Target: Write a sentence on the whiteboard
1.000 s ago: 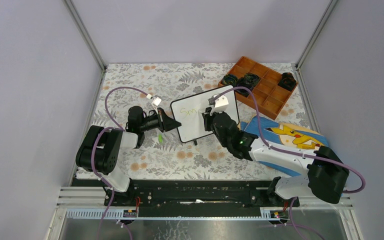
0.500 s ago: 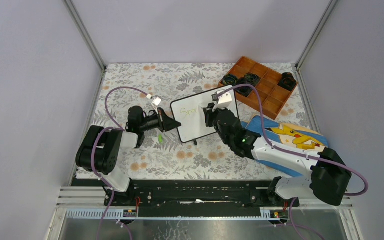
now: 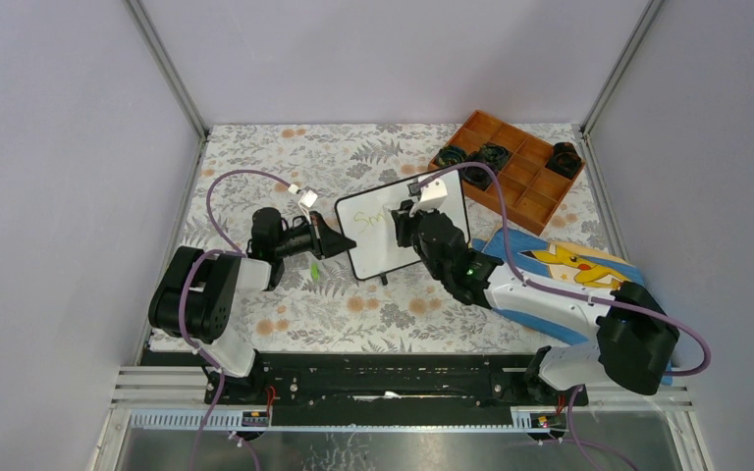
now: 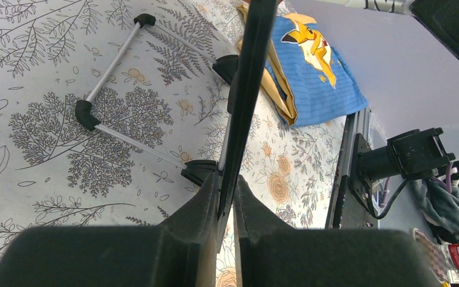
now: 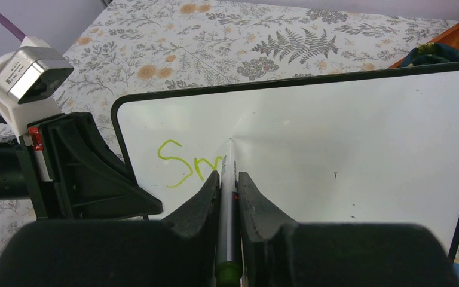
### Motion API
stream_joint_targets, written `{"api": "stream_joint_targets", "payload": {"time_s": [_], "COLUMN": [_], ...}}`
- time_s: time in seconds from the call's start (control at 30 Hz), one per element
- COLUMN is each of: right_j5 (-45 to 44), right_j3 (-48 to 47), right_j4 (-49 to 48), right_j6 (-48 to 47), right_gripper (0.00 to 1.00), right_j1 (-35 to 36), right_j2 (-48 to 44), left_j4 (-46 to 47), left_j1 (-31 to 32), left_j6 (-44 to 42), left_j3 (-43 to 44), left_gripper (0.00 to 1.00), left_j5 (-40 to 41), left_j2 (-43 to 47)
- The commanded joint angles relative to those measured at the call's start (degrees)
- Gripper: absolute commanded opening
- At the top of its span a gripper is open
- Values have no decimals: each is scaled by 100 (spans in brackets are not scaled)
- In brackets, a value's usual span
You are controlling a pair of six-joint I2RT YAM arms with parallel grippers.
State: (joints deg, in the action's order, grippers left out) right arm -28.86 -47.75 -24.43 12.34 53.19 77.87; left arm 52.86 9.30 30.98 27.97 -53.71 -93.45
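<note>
Top view: the whiteboard (image 3: 368,245) stands propped near table centre. Its face is turned toward 5 o'clock.

The left gripper (image 3: 339,238) is clamped on the board's 9 o'clock edge. In the left wrist view the fingers (image 4: 206,203) pinch the thin black frame (image 4: 248,72).

The right gripper (image 3: 404,218) is closed around a marker (image 5: 227,215), and the tip touches the white surface.

Change over the last second:
- The right gripper has edged slightly toward 12.
- The left gripper and the board have not shifted.

The sentence (image 5: 185,164) so far is an "S" and an "m". The marker barrel hides the end of the stroke.

Judgement:
- Writing is at an early stage, still in the first word.
- The hold looks steady enough to take pen pressure.

Elsewhere on the table:
- A brown compartment tray (image 3: 540,191) lies at 1 o'clock.
- A blue Pikachu cloth (image 3: 574,267) lies at 4 o'clock.
- A small green piece (image 3: 314,269) lies just under the left gripper; I cannot identify it.
</note>
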Motion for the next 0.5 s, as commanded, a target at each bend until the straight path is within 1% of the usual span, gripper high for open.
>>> {"api": "stream_joint_targets", "payload": {"time_s": [0.0,0.27,0.47], "right_j5": [20,52,-21], "right_j3": [-309,-367,-285], "right_j4": [-318,-240,-133], "right_j6": [4,108,154], "right_gripper": [0,0,0], "right_j1": [-72,-185,-202], "right_j2": [70,249,211], "left_j4": [-438,-478,-530], "left_j1": [46,63,63], "left_j6": [-207,-239,-285], "left_j3": [33,36,42], "left_gripper": [0,0,0], "left_j5": [224,222,273], "left_j2": [-20,-7,10]}}
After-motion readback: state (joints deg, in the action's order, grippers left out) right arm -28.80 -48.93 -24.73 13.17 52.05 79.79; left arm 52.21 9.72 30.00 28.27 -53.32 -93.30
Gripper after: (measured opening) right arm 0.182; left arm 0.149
